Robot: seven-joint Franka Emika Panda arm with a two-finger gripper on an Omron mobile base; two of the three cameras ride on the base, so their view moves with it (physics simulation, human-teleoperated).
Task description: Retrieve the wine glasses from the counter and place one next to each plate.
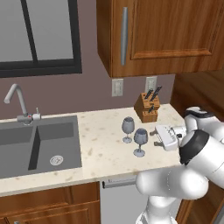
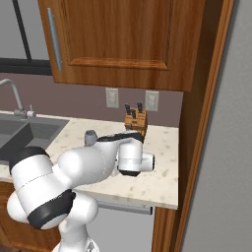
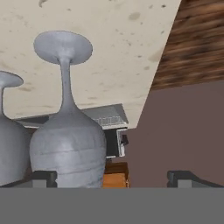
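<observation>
From the left base view I am looking at the two wine glasses (image 1: pixel 134 135) standing upright on the beige bench (image 1: pixel 100 148), right of the sink (image 1: pixel 39 146) and in front of the knife block (image 1: pixel 147 107); the nearer glass (image 1: pixel 140 141) is just beside my pincer (image 1: pixel 158 136), which is reaching in from the right, apart from it; the farther glass (image 1: pixel 127 129) is sitting a little left and behind. I am judging them light, stiff, slick and fragile, top-heavy on thin stems, so I am planning to take the bowl gently or the stem just under it, keeping the glass upright; the finger tips are too small here to read.

From the right base view my own arm is covering most of the bench; a grey bowl top (image 2: pixel 90 136) is peeking over the forearm, and I cannot tell which glass it is; the plates are nowhere to be made out.

From the hand view, rolled upside down, the nearer glass (image 3: pixel 68 148) is looming at the left with its foot at the top; my pincer (image 3: pixel 113 178) is spread wide and pinching nothing; one finger tip (image 3: pixel 43 177) is sitting in front of the bowl, so the glass is off-centre, not between the tips; the second glass (image 3: pixel 11 148) is cut off at the left edge.
</observation>
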